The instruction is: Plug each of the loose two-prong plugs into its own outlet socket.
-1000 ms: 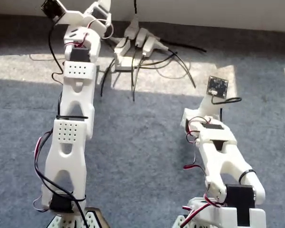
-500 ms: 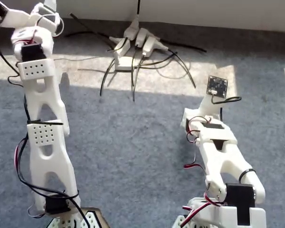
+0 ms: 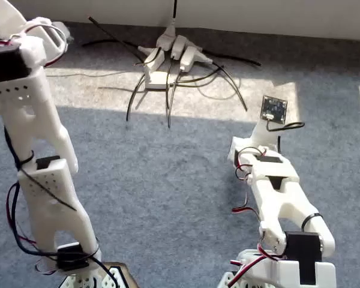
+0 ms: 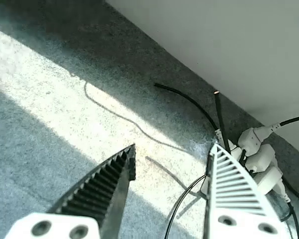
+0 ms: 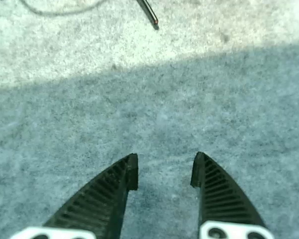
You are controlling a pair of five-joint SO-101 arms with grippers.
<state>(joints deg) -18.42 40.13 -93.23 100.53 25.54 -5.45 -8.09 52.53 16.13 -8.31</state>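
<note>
The two-prong plugs [image 3: 181, 47], all white, sit bunched together at the far side of the carpet [image 3: 168, 180], close to the wall [image 3: 276, 12]. The white outlet strip [image 3: 157, 81] lies just beside them on the near side. Whether any prongs are seated in a socket cannot be told. Black cables [image 3: 168, 108] fan out from the cluster across a sunlit band of carpet.

The left arm [image 3: 39, 156] stands tall at the left edge of the high view, well apart from the plugs. The left gripper [image 4: 172, 149] is spread wide with nothing between its fingers (the plug cluster shows beyond its white finger, near the wall).

The right arm [image 3: 276, 186] is folded low at the right side. The right gripper [image 5: 165, 157] is likewise parted and empty, hanging over shaded carpet. A loose black cable end [image 5: 149, 12] lies farther off in the sun.
</note>
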